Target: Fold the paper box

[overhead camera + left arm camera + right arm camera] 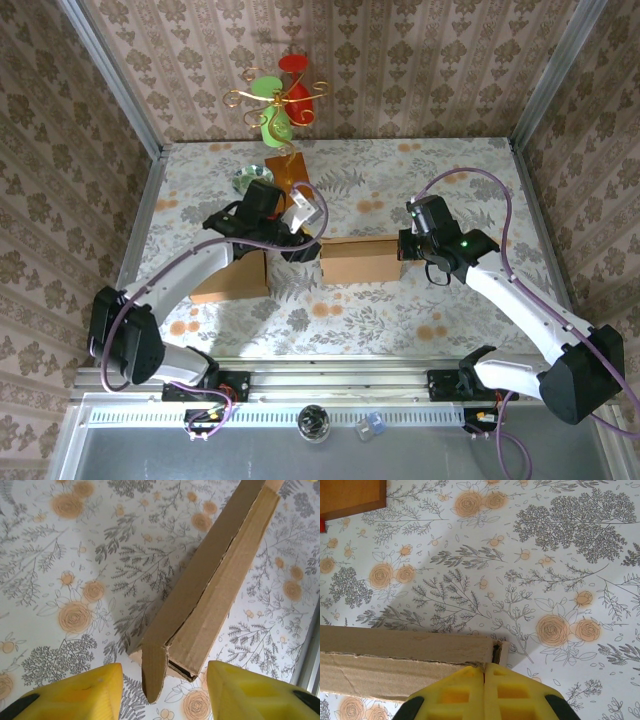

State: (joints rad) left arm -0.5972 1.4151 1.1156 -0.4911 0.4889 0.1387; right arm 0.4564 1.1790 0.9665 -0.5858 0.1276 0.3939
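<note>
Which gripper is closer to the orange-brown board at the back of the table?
Left. The left gripper sits just in front of the orange-brown board, at the cardboard box's left end. The right gripper is at the box's right end, farther off to the right.

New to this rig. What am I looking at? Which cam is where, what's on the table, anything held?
Two robot arms are bolted at the near edge of a floral table, each ending in a yellow-tipped two-finger gripper. One picture looks down from above and behind; the other two come from cameras on the wrists. On the table are a cardboard box, a second cardboard piece to its left, and a wire ornament at the back. The left gripper is open, straddling one box end. The right gripper is shut at the other end; whether it pinches cardboard is unclear.
</note>
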